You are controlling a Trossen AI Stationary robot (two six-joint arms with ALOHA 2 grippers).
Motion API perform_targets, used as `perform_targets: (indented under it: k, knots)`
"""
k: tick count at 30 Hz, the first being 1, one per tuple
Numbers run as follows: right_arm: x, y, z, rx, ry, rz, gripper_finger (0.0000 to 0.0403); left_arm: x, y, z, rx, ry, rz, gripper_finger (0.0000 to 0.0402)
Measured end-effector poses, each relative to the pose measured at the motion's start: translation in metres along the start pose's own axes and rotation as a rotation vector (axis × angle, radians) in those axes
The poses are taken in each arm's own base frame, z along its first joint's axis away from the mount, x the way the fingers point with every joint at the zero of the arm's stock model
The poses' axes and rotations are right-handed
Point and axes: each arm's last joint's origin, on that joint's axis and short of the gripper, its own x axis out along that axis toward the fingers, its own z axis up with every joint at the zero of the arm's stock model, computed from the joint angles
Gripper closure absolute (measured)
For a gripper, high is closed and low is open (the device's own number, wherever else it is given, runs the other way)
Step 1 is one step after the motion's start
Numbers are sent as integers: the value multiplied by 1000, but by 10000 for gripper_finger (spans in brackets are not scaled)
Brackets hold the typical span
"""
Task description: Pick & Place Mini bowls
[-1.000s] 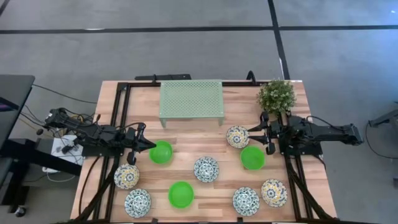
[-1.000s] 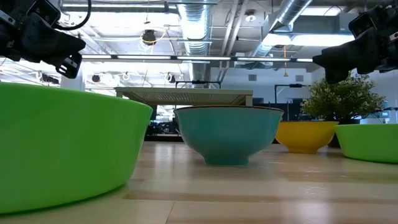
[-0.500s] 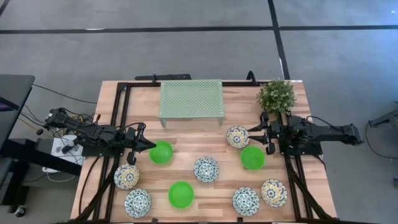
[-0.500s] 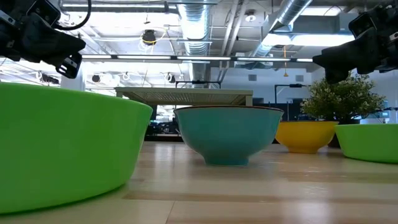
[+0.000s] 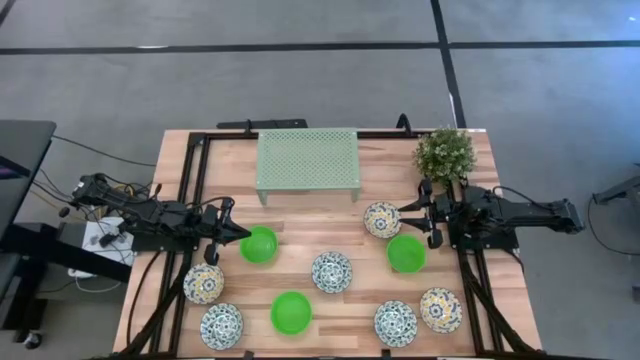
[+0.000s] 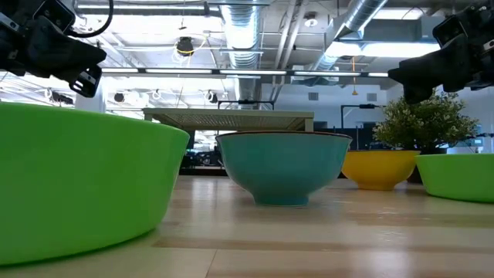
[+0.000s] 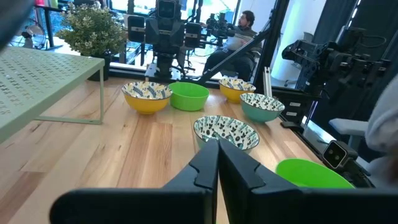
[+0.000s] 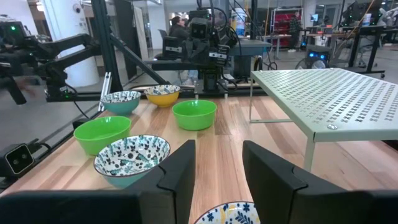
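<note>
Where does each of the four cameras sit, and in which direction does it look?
High view: above the table, looking straight down; both arms, left gripper, right gripper.
Low view: at table-top height, looking across the bowls; both arms at the upper corners.
Left wrist view: on the left arm, looking over its shut fingers toward the right arm.
Right wrist view: on the right arm, looking between its open fingers toward the left arm.
Shared: the mesh rack shows in all four.

No legible text, labels or nos. on anything in view.
</note>
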Motion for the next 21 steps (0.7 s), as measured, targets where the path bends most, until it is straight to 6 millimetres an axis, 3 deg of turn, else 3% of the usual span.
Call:
perform_targets:
  k: [6,12,21]
  knots:
    - [0,0,0,0,0,0,274,0,0,0,4,0,1,389]
    - [0,0,0,0,0,0,274,0,0,1,120,-8,5,389]
    - [0,0,1,-1,-11,2,274,-1,-1,12,50,-119,-7,389]
